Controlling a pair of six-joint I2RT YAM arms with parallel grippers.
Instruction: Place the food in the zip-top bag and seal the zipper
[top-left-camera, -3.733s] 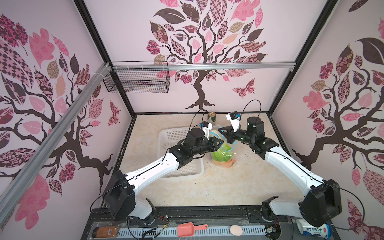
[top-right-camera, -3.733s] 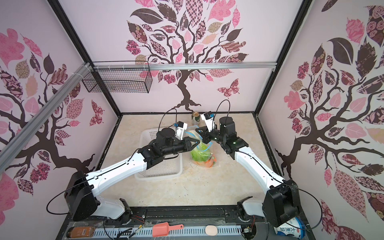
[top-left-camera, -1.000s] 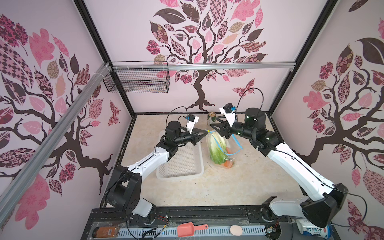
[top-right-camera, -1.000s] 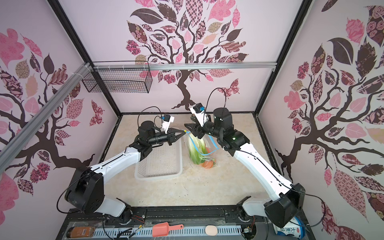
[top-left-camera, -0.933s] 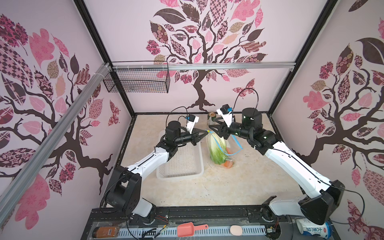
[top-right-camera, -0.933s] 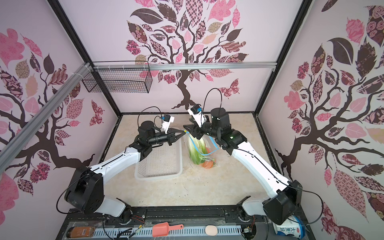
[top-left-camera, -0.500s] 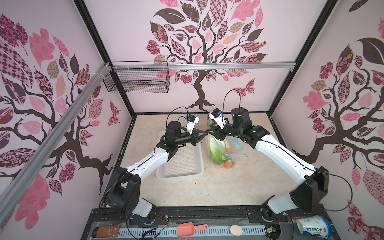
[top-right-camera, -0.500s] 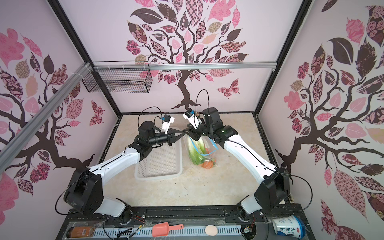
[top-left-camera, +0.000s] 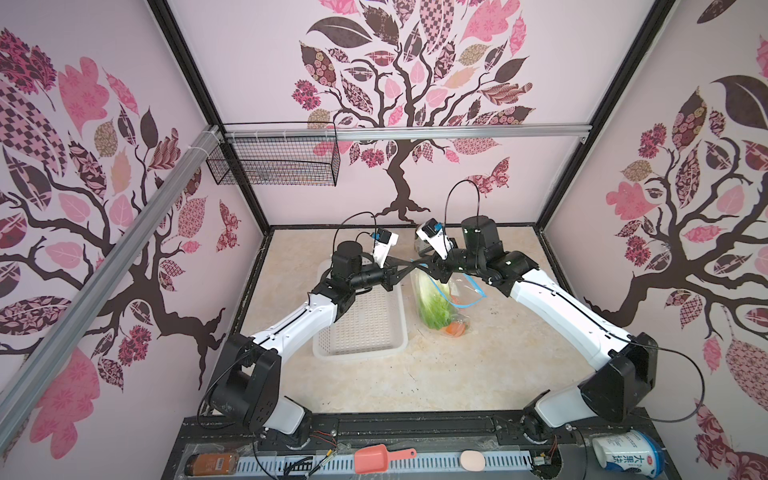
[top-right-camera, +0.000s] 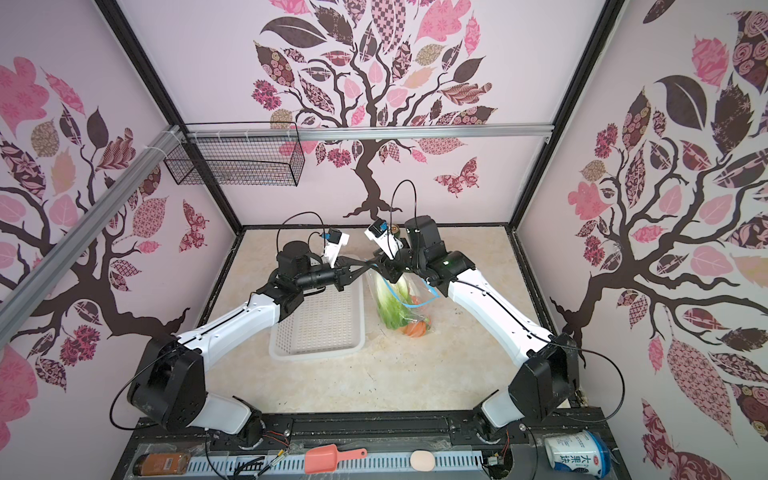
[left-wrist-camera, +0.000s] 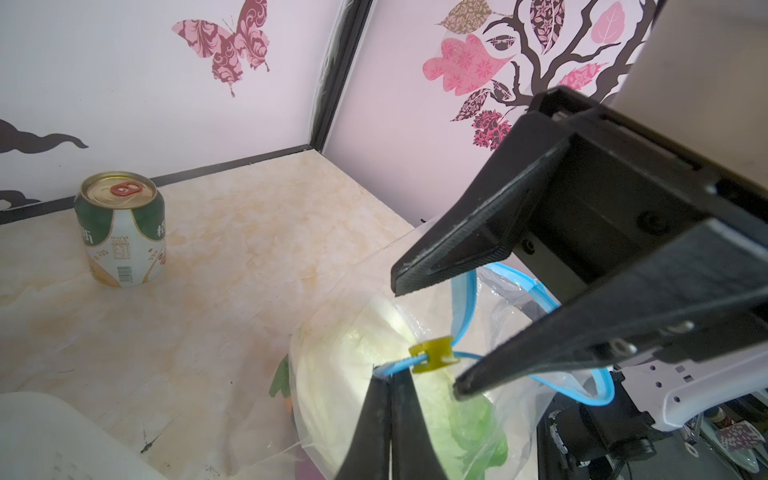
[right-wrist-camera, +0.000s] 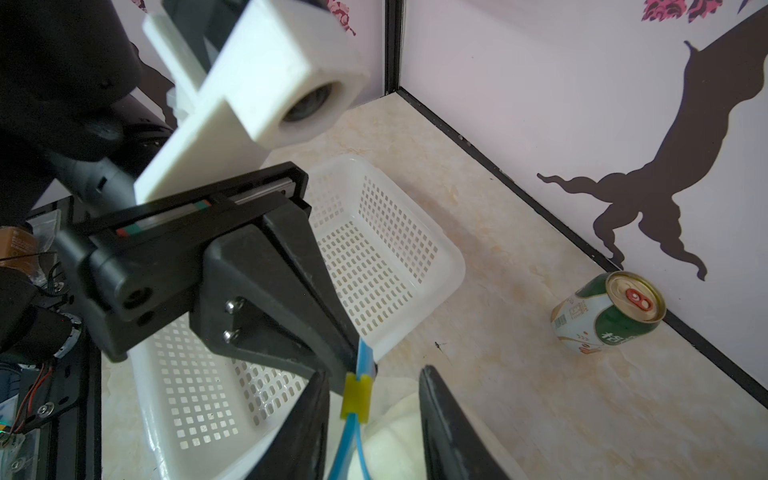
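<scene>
Clear, floppy plastic, the zip-top bag (top-left-camera: 446, 291) holding lettuce (top-left-camera: 430, 307) hangs down to the worktop (top-left-camera: 457, 374) beside the basket (top-left-camera: 360, 353), the can (left-wrist-camera: 120, 232) well apart, its thin zipper (left-wrist-camera: 458, 303) pinched by the closed left tool (left-wrist-camera: 390, 376) while the half-open right tool (right-wrist-camera: 372, 371) straddles the small, probably slippery slider (left-wrist-camera: 432, 354), likely the best hold.

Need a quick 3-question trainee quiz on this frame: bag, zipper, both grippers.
1. True or false: the left gripper is shut on the blue zipper strip.
2. The yellow slider sits: A) between the open jaws of the right gripper; B) in the white basket; C) beside the can.
3. Which green vegetable shows inside the bag?
Key: 1 true; 2 A; 3 lettuce.
</scene>
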